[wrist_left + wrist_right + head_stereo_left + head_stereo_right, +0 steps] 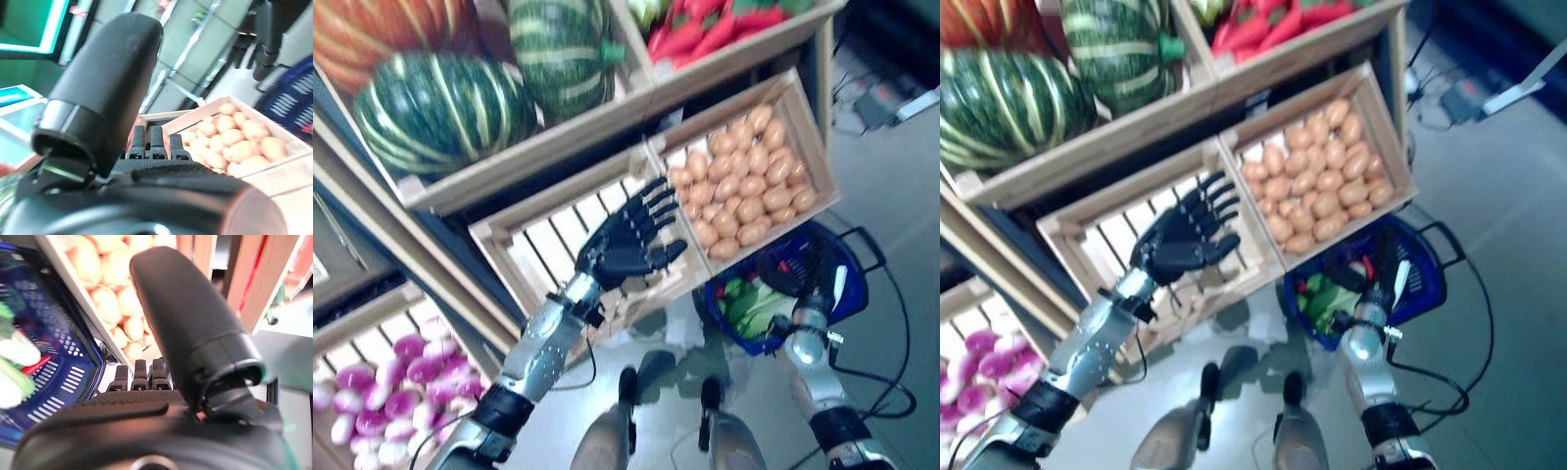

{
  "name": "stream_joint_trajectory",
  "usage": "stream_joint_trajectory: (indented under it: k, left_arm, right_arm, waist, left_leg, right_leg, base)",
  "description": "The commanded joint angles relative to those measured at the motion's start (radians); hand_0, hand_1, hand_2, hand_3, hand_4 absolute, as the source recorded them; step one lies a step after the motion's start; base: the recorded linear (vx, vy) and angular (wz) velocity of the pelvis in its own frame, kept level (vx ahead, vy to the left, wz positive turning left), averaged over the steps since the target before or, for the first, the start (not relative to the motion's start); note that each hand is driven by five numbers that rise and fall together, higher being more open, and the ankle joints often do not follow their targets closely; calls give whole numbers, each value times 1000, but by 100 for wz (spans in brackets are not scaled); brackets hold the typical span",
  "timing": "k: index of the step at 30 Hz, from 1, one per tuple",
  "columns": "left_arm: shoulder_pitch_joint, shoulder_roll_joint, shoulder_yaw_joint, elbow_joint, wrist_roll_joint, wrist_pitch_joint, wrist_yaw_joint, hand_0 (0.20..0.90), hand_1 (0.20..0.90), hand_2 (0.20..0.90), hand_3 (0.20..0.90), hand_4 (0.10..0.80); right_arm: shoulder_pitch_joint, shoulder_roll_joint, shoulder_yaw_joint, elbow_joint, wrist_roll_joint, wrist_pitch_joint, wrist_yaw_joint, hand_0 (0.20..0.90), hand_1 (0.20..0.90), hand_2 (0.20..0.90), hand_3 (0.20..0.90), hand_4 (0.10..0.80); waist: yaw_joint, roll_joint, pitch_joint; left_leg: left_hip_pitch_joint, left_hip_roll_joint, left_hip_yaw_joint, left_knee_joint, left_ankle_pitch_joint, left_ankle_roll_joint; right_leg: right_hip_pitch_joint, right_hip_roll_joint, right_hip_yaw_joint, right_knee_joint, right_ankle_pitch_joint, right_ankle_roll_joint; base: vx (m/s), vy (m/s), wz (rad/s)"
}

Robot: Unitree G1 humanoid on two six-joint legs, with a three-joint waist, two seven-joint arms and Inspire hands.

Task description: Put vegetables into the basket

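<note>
A blue basket (850, 294) stands low down under the crate shelves, with green leafy vegetables (750, 305) and something red in it. My right hand (817, 280) hovers over the basket's inside. Its own wrist view shows the fingers (142, 377) straight and nothing in them, with the basket wall (63, 367) beside it. My left hand (628, 243) is spread open, fingers straight, over an empty slatted wooden crate (548, 250). It holds nothing. A crate of eggs (744, 181) sits just right of that hand and directly above the basket.
The upper shelf holds two green striped pumpkins (440, 108), an orange pumpkin (372, 29) and red peppers (705, 24). Purple-and-white turnips (391, 382) fill a crate at the lower left. The basket's black handle (867, 250) loops out to the right.
</note>
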Motion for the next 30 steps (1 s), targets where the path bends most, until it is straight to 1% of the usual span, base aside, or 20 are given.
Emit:
stream_joint_trajectory:
  k: [1,3,4,5,6,7,8,9,10,12,14,15,16,17,18,22,25,30]
  left_arm:
    - [62,-46,13,114,120,-21,-46,900,900,900,900,800]
    - [76,-37,-9,218,236,-72,-37,900,900,900,900,800]
    - [78,-31,-24,255,269,-69,-35,900,900,900,900,800]
    - [79,-32,-28,267,272,-79,-35,900,900,900,900,800]
    - [82,-35,-43,310,281,-75,-22,900,900,900,900,800]
    - [89,-50,-45,403,341,-90,-17,900,900,900,900,800]
    - [87,-54,-56,446,374,-109,-2,900,900,900,900,800]
    - [86,-59,-62,475,396,-112,4,900,900,900,900,800]
    - [83,-71,-68,523,431,-106,20,900,900,900,900,800]
    - [76,-100,-73,648,506,-123,30,900,900,900,900,800]
    - [66,-124,-65,749,543,-110,78,900,900,900,900,800]
    - [65,-133,-58,790,552,-109,82,900,900,900,900,800]
    - [64,-144,-50,829,566,-91,91,900,900,900,900,800]
    - [64,-158,-41,891,613,-68,112,900,900,900,900,800]
    - [65,-163,-39,917,627,-58,116,900,900,900,900,800]
    - [90,-184,-23,1041,677,-57,126,900,900,900,900,800]
    - [113,-188,0,1100,688,-58,138,900,900,900,900,800]
    - [131,-189,23,1128,692,-64,148,900,900,900,900,800]
  right_arm:
    - [92,-25,39,65,-27,42,160,900,900,900,900,800]
    - [104,-15,62,175,-40,61,246,900,900,900,900,800]
    - [105,-19,82,235,-53,79,272,900,900,900,900,800]
    - [105,-19,85,252,-49,76,277,900,900,900,900,800]
    - [106,-17,95,310,-29,80,299,900,900,900,900,800]
    - [105,-2,96,422,-47,110,344,900,900,900,900,800]
    - [104,6,100,481,-66,99,349,900,900,900,900,800]
    - [104,14,103,513,-60,107,355,900,900,900,900,800]
    - [106,29,99,555,-16,137,364,900,900,900,900,800]
    - [104,62,68,676,22,151,398,900,900,900,900,800]
    - [103,85,44,753,52,183,424,900,900,900,900,800]
    - [104,91,35,773,51,179,428,900,900,900,900,800]
    - [104,96,27,790,50,178,433,900,900,900,900,800]
    - [102,105,16,808,43,185,438,900,900,900,900,800]
    - [100,109,15,811,37,187,439,900,900,900,900,800]
    - [84,119,16,818,54,174,451,900,900,900,900,800]
    - [83,120,-2,831,67,158,460,900,900,900,900,800]
    - [86,125,-8,849,35,148,459,900,900,900,900,800]
  waist:
    - [-19,10,-196]
    - [-21,7,-206]
    - [-20,6,-209]
    - [-20,6,-209]
    - [-19,6,-214]
    - [-18,4,-220]
    - [-17,4,-220]
    - [-16,4,-220]
    - [-16,3,-220]
    - [-18,4,-223]
    - [-20,5,-227]
    - [-20,5,-229]
    - [-21,4,-230]
    - [-21,3,-233]
    - [-22,3,-235]
    - [-19,4,-239]
    - [-20,5,-242]
    - [-18,7,-248]
  left_leg:
    - [-23,-10,15,46,-61,2]
    - [-4,-5,24,39,-69,1]
    - [3,-1,30,33,-69,-2]
    - [5,0,30,31,-69,-3]
    - [11,3,33,26,-68,-5]
    - [20,7,37,22,-74,-5]
    - [25,11,43,21,-74,-6]
    - [26,12,45,22,-75,-6]
    - [29,13,46,21,-76,-6]
    - [37,15,47,15,-78,-5]
    - [43,18,51,10,-77,-6]
    - [48,19,51,8,-77,-6]
    - [52,19,51,7,-79,-6]
    - [56,20,51,9,-81,-6]
    - [57,19,50,10,-81,-6]
    - [69,21,45,4,-85,-6]
    - [77,19,38,2,-89,-6]
    - [84,16,29,-4,-88,-5]
  right_leg:
    - [11,23,-34,-23,75,-67]
    - [29,18,-33,-38,75,-61]
    - [35,16,-38,-47,78,-59]
    - [37,16,-39,-49,79,-58]
    - [44,15,-40,-56,80,-56]
    - [50,13,-41,-56,75,-54]
    - [55,12,-42,-56,74,-53]
    - [56,12,-44,-55,74,-51]
    - [58,11,-44,-57,73,-51]
    - [63,12,-41,-60,71,-50]
    - [69,10,-45,-61,69,-46]
    - [72,9,-45,-63,69,-46]
    - [77,9,-45,-65,67,-46]
    - [82,8,-42,-67,65,-45]
    - [82,7,-41,-67,66,-45]
    - [92,5,-41,-70,60,-44]
    - [98,4,-38,-72,57,-44]
    - [104,5,-32,-76,56,-45]
  base:
    - [126,62,-9]
    - [90,49,-5]
    - [48,29,-5]
    - [50,27,-6]
    - [75,36,-7]
    - [92,41,-8]
    - [76,31,-6]
    - [43,17,-3]
    - [42,21,-2]
    - [46,23,-2]
    - [47,17,-1]
    - [54,11,0]
    - [73,9,-2]
    - [65,11,-2]
    - [59,12,-1]
    - [56,12,1]
    - [47,14,-2]
    - [37,8,-1]
